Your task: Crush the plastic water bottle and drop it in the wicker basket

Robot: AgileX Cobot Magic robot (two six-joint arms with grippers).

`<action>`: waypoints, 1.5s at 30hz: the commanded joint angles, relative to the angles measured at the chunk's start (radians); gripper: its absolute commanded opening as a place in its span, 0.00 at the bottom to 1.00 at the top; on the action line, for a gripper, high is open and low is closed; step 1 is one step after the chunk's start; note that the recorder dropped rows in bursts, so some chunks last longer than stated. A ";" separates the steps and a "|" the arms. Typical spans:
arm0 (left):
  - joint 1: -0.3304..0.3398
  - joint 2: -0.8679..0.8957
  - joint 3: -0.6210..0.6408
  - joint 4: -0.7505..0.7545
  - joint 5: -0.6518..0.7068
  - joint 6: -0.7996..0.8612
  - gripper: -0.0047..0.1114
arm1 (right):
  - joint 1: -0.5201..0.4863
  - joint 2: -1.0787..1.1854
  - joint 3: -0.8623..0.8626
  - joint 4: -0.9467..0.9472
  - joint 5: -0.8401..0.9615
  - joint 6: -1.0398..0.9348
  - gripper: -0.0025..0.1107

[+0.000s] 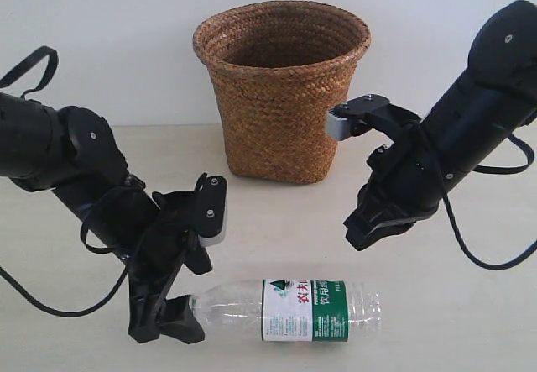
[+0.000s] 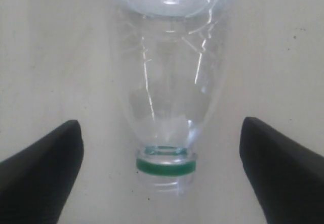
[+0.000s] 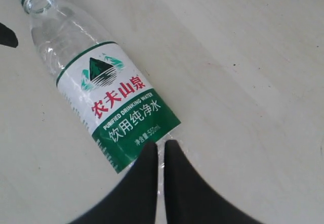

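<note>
wicker basket (image 1: 281, 112) mouth — open above | plastic water bottle (image 1: 306, 309) neck — straddled by left gripper (image 2: 161, 124)

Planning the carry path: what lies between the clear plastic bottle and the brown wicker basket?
Only bare pale tabletop, seen in the exterior view, separates the clear green-labelled plastic bottle from the brown woven wicker basket.

Uncapped plastic water bottle (image 3: 109, 105) lying on the desk (image 3: 253, 82), the right pincer (image 3: 161, 145) nearly closed before its base end.
</note>
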 commanded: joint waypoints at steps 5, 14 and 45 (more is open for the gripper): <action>-0.021 0.063 -0.005 -0.031 -0.083 0.034 0.70 | 0.000 0.002 -0.005 0.008 -0.006 -0.006 0.02; -0.023 0.083 -0.005 -0.028 -0.085 0.070 0.15 | 0.000 0.004 -0.005 0.035 0.022 -0.004 0.02; -0.023 0.083 -0.005 -0.074 -0.047 0.001 0.07 | 0.091 0.472 -0.156 -0.096 0.062 0.379 0.02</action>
